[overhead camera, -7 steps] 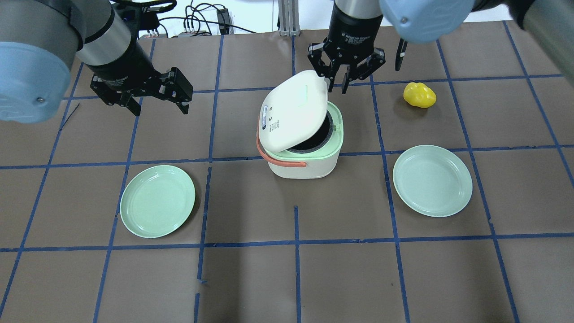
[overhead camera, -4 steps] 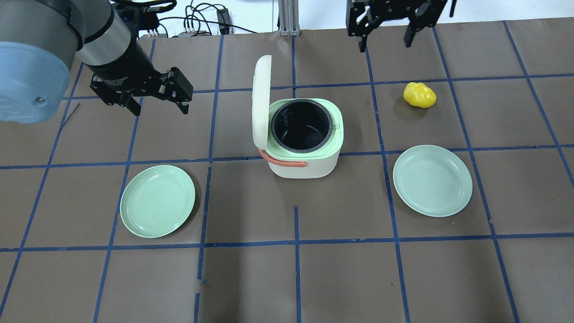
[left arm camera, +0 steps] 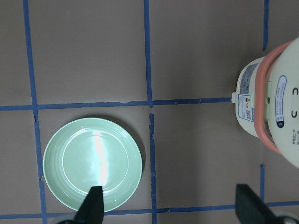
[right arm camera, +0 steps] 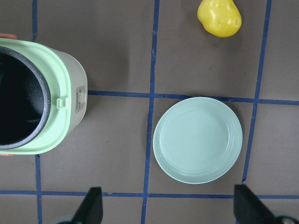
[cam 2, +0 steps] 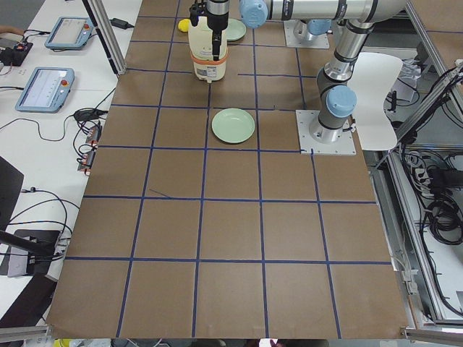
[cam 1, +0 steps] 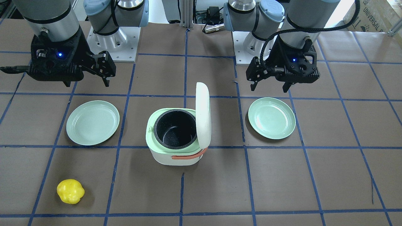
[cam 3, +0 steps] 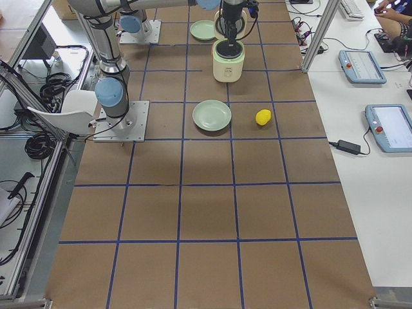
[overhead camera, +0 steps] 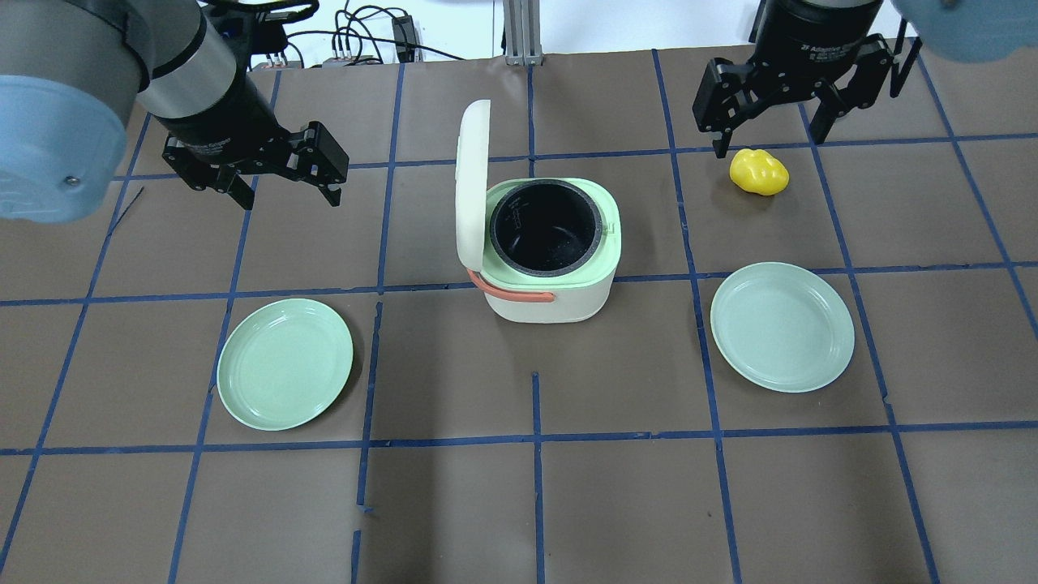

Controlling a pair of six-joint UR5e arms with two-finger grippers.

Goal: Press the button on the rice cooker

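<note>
Not much legible text. Cardboard box (cam 1: 372, 14) at the front view's top right edge: "UNIVERSAL", rest cut off. Right end effector (overhead camera: 769, 139) body, white print: "2F Adaptive Gripper". Left end effector (overhead camera: 288, 191) carries similar white print, too blurred to read. Rice cooker (left arm camera: 256, 123) side sticker (left arm camera: 245, 105): code square plus small print, illegible.

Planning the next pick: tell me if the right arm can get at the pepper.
Probably yes: the right gripper hangs open and empty, and the pepper lies alone on its side.
</note>
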